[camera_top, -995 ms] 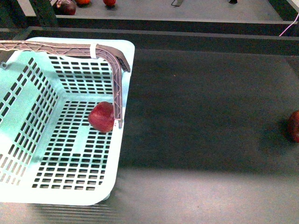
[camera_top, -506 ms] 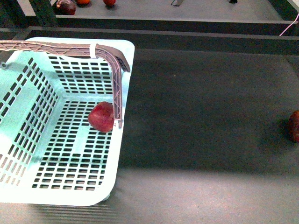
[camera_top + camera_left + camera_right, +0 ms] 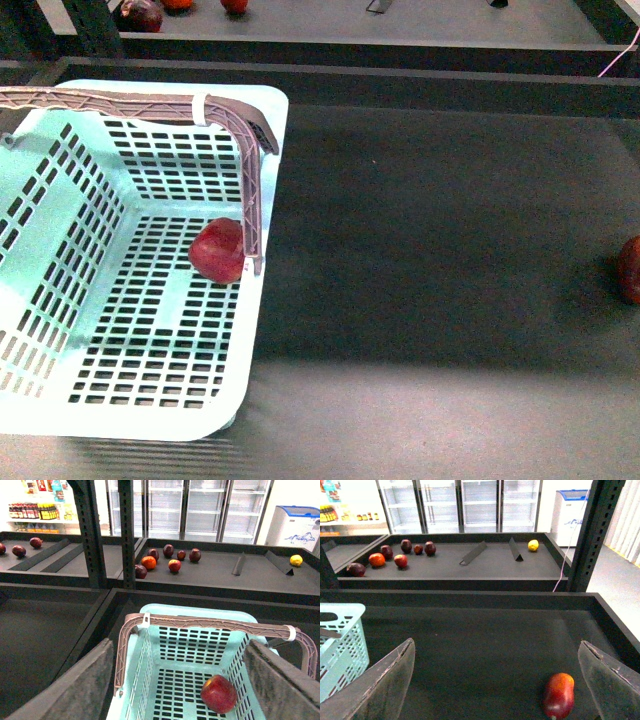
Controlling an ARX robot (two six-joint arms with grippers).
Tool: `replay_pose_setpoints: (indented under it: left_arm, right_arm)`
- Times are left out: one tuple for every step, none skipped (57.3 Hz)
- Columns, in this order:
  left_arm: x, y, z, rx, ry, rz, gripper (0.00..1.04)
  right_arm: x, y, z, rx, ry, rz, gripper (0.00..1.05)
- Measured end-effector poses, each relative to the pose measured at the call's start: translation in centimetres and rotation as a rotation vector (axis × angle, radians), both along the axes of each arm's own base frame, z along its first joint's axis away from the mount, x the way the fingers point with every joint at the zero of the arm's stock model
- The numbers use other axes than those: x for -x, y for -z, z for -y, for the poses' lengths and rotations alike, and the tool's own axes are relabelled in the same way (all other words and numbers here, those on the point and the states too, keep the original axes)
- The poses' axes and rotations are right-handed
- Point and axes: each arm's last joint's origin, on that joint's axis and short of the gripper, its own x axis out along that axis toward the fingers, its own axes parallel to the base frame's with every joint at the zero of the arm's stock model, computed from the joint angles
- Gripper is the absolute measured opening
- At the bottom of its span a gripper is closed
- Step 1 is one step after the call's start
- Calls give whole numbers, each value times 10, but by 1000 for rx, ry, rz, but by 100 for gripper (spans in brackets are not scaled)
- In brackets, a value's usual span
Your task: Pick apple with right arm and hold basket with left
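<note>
Filling the left of our front view, the pale mint-green basket (image 3: 60, 250) with slotted walls and a ribbed mauve swing handle (image 3: 252, 190) sits on the dark table (image 3: 430, 250), a duller red apple (image 3: 218, 250) lying on its floor against the right wall beside the handle's upright. The apple (image 3: 558, 695), glossy red with an orange-yellow blush on top, lies alone on the table well off to the right. Our left gripper (image 3: 180, 680) hangs over the basket and our right gripper (image 3: 495, 680) near the apple, both with fingers spread wide and holding nothing.
</note>
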Motion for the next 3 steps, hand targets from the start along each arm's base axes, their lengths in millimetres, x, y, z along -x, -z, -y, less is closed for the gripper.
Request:
replay_pose_setpoints:
  left_arm:
    - [0, 0, 0, 0, 0, 0, 88]
    - [0, 0, 0, 0, 0, 0, 92]
    - [0, 0, 0, 0, 0, 0, 95]
  right_arm:
    - [0, 0, 0, 0, 0, 0, 96]
    - [0, 0, 0, 0, 0, 0, 96]
    - [0, 0, 0, 0, 0, 0, 96]
